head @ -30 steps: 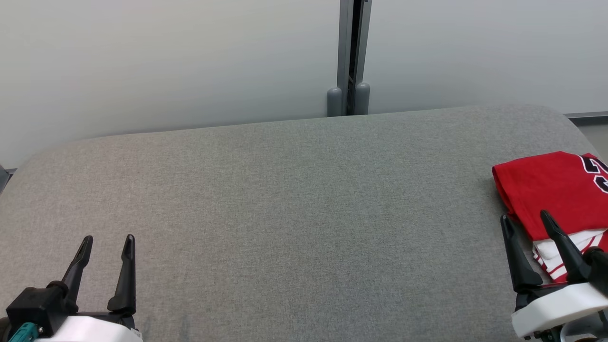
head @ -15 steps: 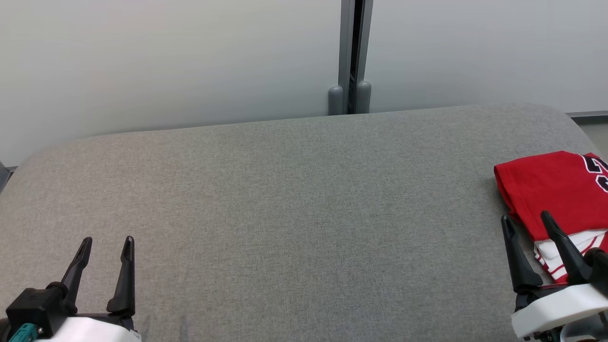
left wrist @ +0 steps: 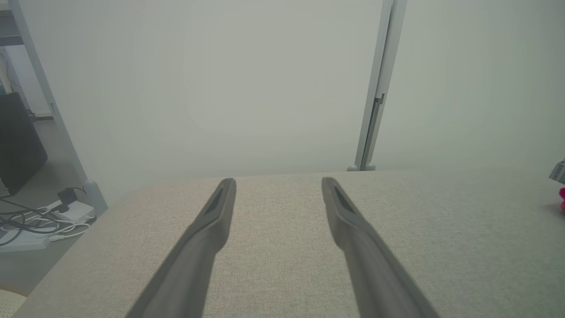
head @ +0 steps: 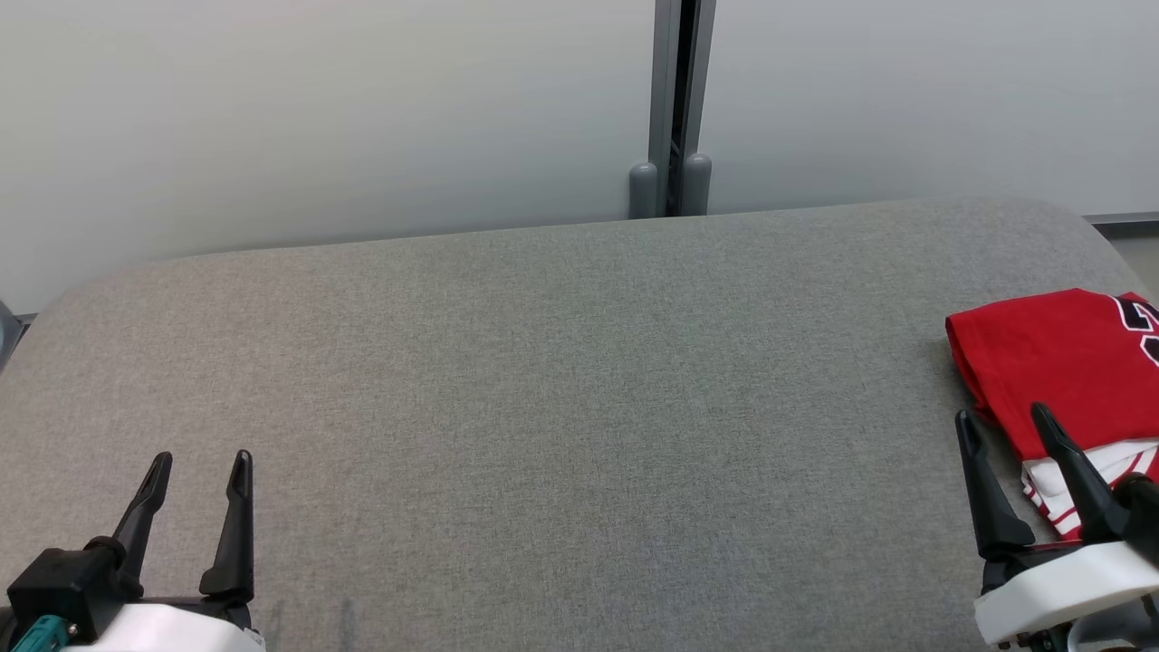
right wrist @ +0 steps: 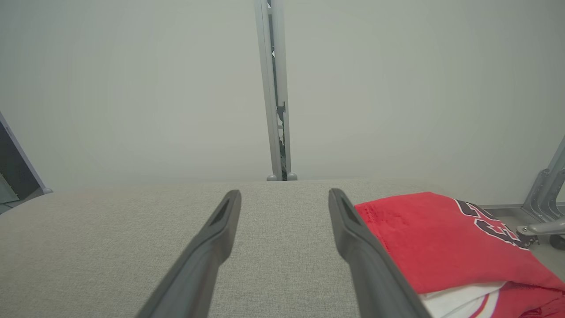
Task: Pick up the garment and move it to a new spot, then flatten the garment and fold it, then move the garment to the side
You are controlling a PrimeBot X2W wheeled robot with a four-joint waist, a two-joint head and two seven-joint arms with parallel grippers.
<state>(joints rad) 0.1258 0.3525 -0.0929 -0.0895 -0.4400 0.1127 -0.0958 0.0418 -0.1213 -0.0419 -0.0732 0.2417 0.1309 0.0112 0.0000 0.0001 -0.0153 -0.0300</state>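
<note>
garment (head: pixel 1059 362): folded, grey surface's (head: pixel 543 362) right edge | left end effector (head: pixel 202 457): spread | right end effector (head: pixel 1000 413): spread

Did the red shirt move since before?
No. The red shirt keeps the same gap from the grey post; the whole picture slid a little rightward, so the camera moved.

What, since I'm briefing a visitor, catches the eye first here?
The red jersey, folded with white trim showing, lies at the right end of the grey table. The right claw stands open at its near edge; the left claw stands open at the table's lower left.
</note>
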